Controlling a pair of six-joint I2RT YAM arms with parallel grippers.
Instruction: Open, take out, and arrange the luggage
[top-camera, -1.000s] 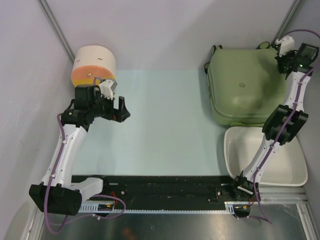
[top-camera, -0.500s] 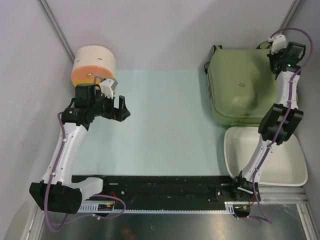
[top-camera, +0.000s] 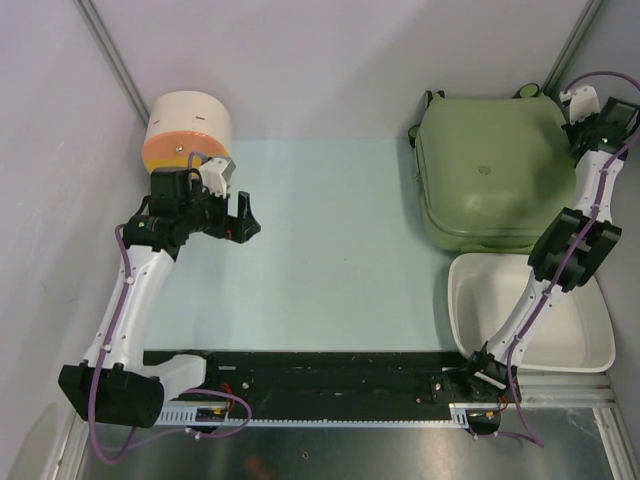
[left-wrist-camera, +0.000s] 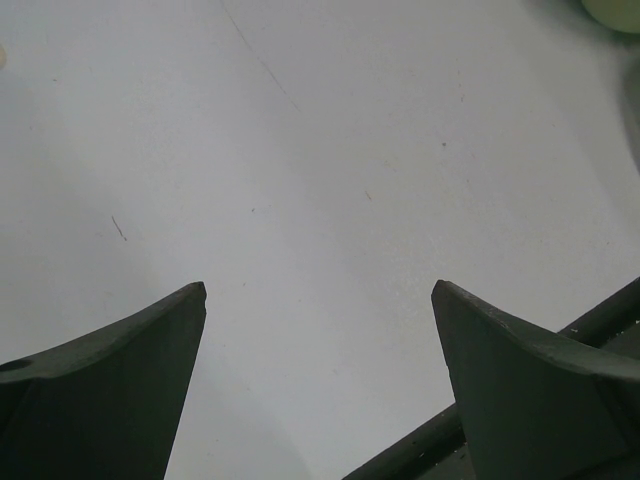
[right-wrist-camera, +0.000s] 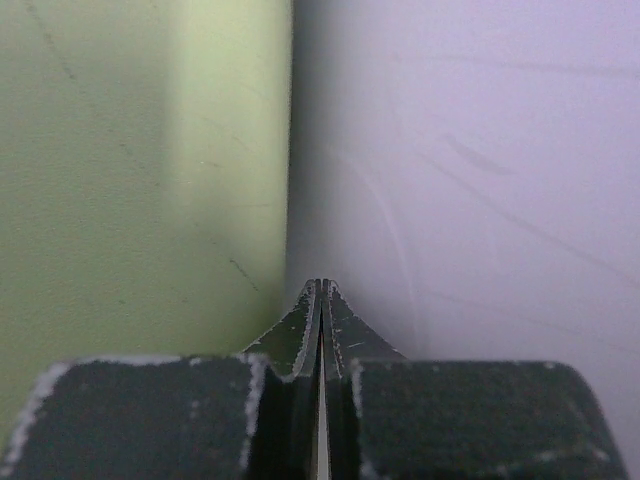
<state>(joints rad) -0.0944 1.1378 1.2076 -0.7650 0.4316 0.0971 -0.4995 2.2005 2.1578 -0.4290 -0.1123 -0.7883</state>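
A: Status, R gripper?
B: Clamped flat, nothing between fingers. Large pale olive-green hard-shell suitcase lid down, its edge just left of tips; white oval plastic basin nearside.
A: L gripper?
B: Spread wide, empty, above pale blue-green tabletop. Round cream-and-orange drum container close behind; suitcase well apart.

The right arm hides the right rim of the luggage; its zip is too small to see; the basin is partly covered too.
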